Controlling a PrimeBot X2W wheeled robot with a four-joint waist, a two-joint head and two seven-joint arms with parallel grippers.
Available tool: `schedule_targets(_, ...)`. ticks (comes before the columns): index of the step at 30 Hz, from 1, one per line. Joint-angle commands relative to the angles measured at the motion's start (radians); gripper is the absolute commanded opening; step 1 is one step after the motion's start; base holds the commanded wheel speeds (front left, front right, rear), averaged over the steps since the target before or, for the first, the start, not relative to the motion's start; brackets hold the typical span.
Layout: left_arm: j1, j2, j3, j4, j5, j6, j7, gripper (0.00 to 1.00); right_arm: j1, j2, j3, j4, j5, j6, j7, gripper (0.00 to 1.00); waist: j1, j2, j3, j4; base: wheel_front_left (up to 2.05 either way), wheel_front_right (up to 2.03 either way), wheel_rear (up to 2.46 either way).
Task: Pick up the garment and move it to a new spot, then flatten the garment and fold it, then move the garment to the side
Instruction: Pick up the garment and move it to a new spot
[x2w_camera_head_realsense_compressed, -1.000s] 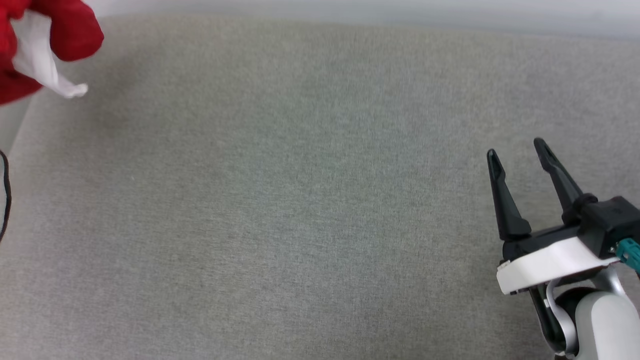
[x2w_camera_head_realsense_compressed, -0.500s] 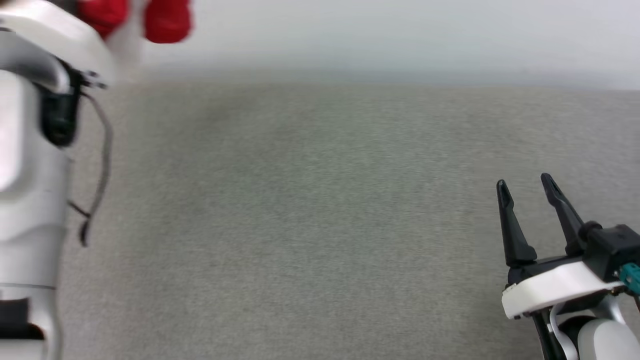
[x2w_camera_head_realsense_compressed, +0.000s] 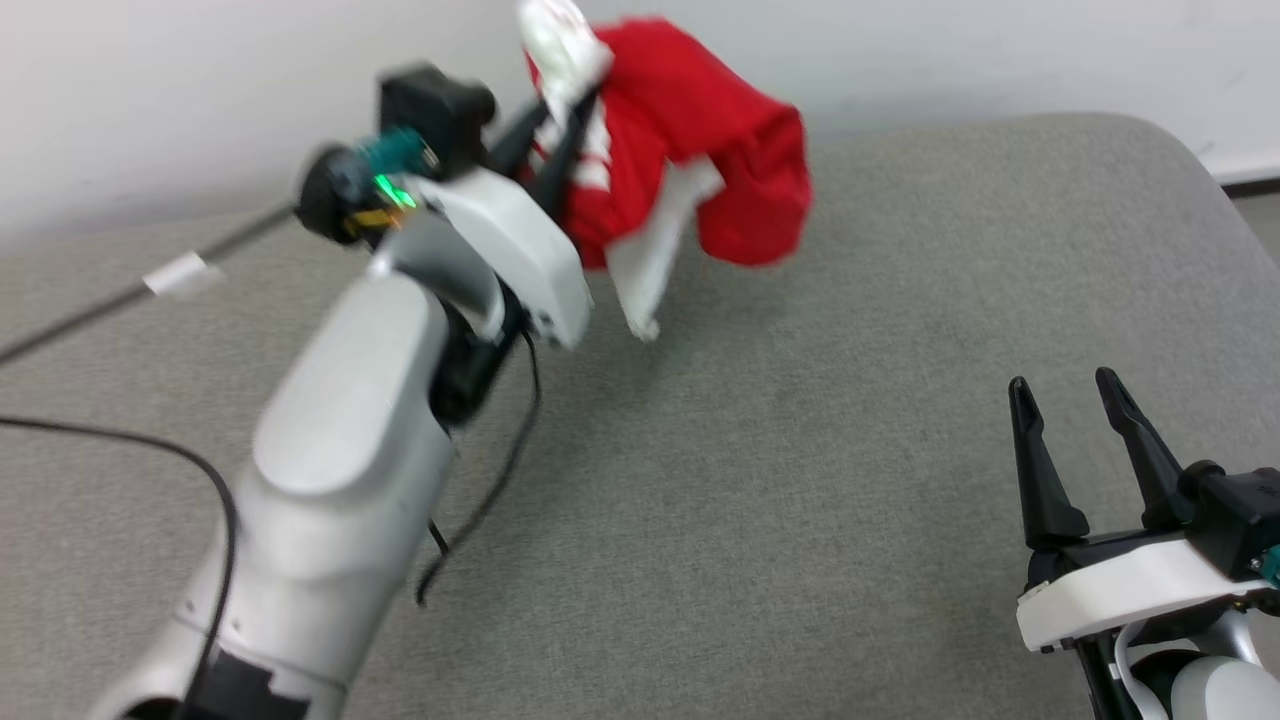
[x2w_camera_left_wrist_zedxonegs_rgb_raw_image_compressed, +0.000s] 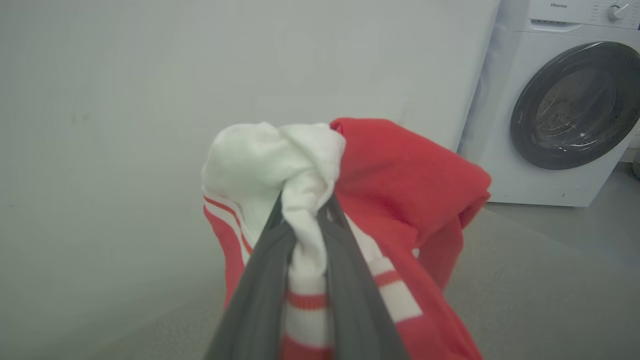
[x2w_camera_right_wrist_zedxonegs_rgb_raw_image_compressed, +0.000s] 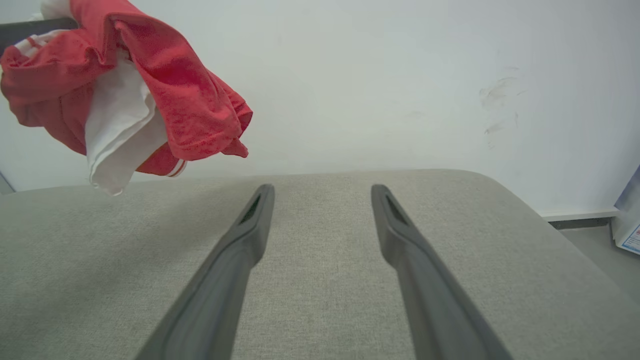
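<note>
Head view, lower right: right gripper (x2w_camera_head_realsense_compressed: 1062, 382) is held well above the grey fabric surface (x2w_camera_head_realsense_compressed: 800, 480), its two dark fingers pointing up the frame. Jaws stand spread wide with nothing between them. The right wrist view confirms this: right gripper (x2w_camera_right_wrist_zedxonegs_rgb_raw_image_compressed: 323, 189) parted, bare grey fabric surface (x2w_camera_right_wrist_zedxonegs_rgb_raw_image_compressed: 320, 300) showing in the gap.

Lower left to centre left of the head view: the pale left forearm (x2w_camera_head_realsense_compressed: 350, 470) rises diagonally toward the upper middle. A black cable (x2w_camera_head_realsense_compressed: 500, 470) loops loosely beside it.

Upper middle of the head view: left gripper (x2w_camera_head_realsense_compressed: 568, 105) pinches the garment (x2w_camera_head_realsense_compressed: 700, 110) — jaws nearly closed, with bunched cloth between them. In the left wrist view the left gripper (x2w_camera_left_wrist_zedxonegs_rgb_raw_image_compressed: 305, 200) clamps a wad of white sleeve fabric; red-and-white striped trim runs down between and beside the fingers.

The garment (x2w_camera_left_wrist_zedxonegs_rgb_raw_image_compressed: 400, 170) hangs crumpled from that grip, with red body folds to the right of the white bunch. In the right wrist view the garment (x2w_camera_right_wrist_zedxonegs_rgb_raw_image_compressed: 190, 100) occupies the upper left, raised over the far part of the surface, a white flap dangling lowest. That flap hangs clear of the surface. The garment's edges are blurred in the head view.

Behind it is a white wall (x2w_camera_head_realsense_compressed: 200, 100). At the far right of the left wrist view is a white washing machine (x2w_camera_left_wrist_zedxonegs_rgb_raw_image_compressed: 550, 150) with a dark round door.
</note>
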Motion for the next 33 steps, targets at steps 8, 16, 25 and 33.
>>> schedule_targets(8, 0.277, -0.025, -0.052, -0.025, -0.06, 0.009, -0.027, 0.0, -0.002, 0.002, -0.007, 0.009, 0.01, 0.0, -0.018, 1.0, 0.0002, -0.0001, 0.044, -0.018, 0.0, 0.0, 0.0)
schedule_targets(16, 0.441, -0.04, -0.115, -0.064, -0.043, 0.028, -0.056, 1.0, -0.011, 0.002, -0.021, 0.007, -0.006, 0.0, -0.01, 1.0, 0.0002, -0.0001, 0.029, 0.039, 0.0, 0.0, 0.0)
schedule_targets(25, 0.44, -0.033, -0.097, -0.197, 0.039, 0.127, -0.192, 1.0, 0.029, 0.002, -0.049, -0.008, -0.02, 0.0, 0.01, 1.0, 0.0002, -0.0001, -0.048, 0.119, 0.0, 0.0, 0.0)
schedule_targets(33, 0.534, 0.016, 0.016, -0.283, 0.04, 0.249, -0.227, 1.0, 0.08, 0.002, -0.075, -0.029, -0.012, 0.0, 0.028, 1.0, 0.0002, -0.0001, -0.098, 0.163, 0.0, 0.0, 0.0)
